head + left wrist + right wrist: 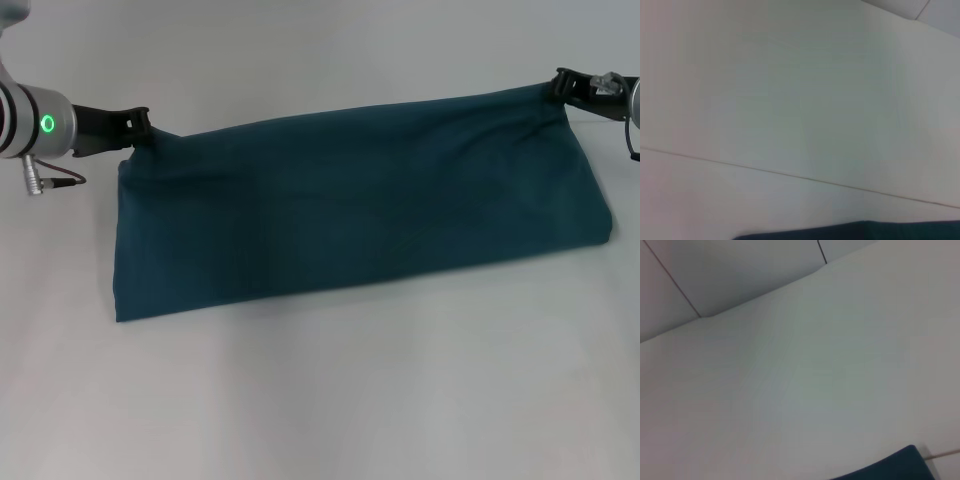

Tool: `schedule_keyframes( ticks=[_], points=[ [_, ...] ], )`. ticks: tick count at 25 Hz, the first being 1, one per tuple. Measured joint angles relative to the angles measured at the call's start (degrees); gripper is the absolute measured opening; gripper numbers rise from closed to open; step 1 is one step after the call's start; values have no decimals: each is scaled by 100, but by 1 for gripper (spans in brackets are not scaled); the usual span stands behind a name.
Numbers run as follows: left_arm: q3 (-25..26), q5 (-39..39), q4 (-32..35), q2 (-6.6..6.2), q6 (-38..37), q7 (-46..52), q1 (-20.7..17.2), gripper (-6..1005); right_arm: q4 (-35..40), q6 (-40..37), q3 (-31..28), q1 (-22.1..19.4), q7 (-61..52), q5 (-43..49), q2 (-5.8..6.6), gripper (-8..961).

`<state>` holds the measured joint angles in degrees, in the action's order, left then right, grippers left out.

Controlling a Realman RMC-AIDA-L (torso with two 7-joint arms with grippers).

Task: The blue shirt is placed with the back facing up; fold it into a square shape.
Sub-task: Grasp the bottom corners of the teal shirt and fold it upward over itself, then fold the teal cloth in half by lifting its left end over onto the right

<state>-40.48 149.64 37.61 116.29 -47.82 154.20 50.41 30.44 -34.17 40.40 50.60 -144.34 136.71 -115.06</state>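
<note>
Pincers (143,125) (560,85) outstretched, clamping blue shirt (350,210) corners

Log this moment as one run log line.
blue shirt: folded lengthwise | left claw: pinching far-left corner | right claw: pinching far-right corner

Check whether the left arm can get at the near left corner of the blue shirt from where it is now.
Probably yes. The left end effector is pinching the far left corner of the blue shirt, on that corner's own side, and only bare table lies around the corner. It would have to let go first.
</note>
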Motion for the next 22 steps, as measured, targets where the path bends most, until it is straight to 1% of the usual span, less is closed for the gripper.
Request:
schedule_keyframes(
  ticks=[5, 8, 11, 12, 13, 14, 15, 16, 19, 22],
  points=[
    [-12, -28, 0, 16, 68, -1, -8, 89, -5, -7, 5, 11, -2, 5, 4, 83],
    [-6, -29, -2, 39, 147, 6, -7, 90, -43, -81, 25, 38, -3, 11, 53, 89],
    [28, -37, 0, 79, 261, 71, -19, 91, -178, -146, 37, 106, -4, 14, 193, 95],
    [34, -38, 1, 92, 302, 96, -25, 91, -303, -165, 37, 162, -6, 6, 320, 96],
    [42, -39, 0, 105, 332, 114, -30, 91, -303, -165, 37, 162, -6, 6, 320, 98],
    [50, -40, -1, 116, 356, 127, -32, 92, -372, -179, 36, 195, -8, 1, 391, 100],
    [52, -40, 0, 129, 377, 142, -34, 92, -390, -183, 29, 212, -10, -2, 427, 102],
    [54, -41, 6, 140, 394, 153, -37, 118, -404, -193, 20, 226, -12, -4, 462, 104],
    [62, -74, 23, 157, 420, 173, -47, 194, -389, -259, 2, 229, -112, -12, 582, 225],
    [67, -90, 32, 158, 407, 178, -50, 271, -325, -487, -26, 182, -218, -27, 714, 346]
  ],
)
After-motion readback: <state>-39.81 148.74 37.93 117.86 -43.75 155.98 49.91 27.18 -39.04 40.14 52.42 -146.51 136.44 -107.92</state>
